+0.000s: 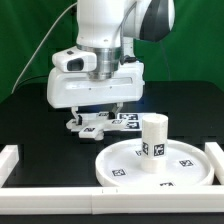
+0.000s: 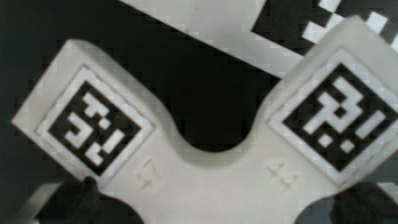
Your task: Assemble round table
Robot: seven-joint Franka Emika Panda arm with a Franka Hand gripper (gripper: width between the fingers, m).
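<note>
Below my wrist, on the black surface (image 1: 35, 125), lies a flat white forked piece (image 2: 205, 172). It has four pointed lobes, the two in the wrist view each with a black-and-white square tag on top, and a rounded notch between them that shows the dark surface. My jaws stand wide open with nothing clamped in them. In the wrist view one dark fingertip (image 2: 68, 198) shows at each side of the piece's narrower middle. Whether they touch its edges I cannot tell.

Just beyond the lobes sits another white tagged part (image 2: 329, 20), only partly in the wrist view. In the exterior view it lies close beside the forked piece, on that view's right.

The round table's disc (image 1: 118, 160) lies flat on the surface, nearer the camera than my jaws and toward the exterior view's right, apart from the forked piece. It has a raised rim and several small tags on its face. The short thick leg (image 1: 152, 132) stands upright on the disc, near its middle, with a tag on the side turned to the camera. It is clear of my jaws.

A low white rail (image 1: 60, 197) borders the surface along the near edge, with further white blocks at the exterior view's left and right.
</note>
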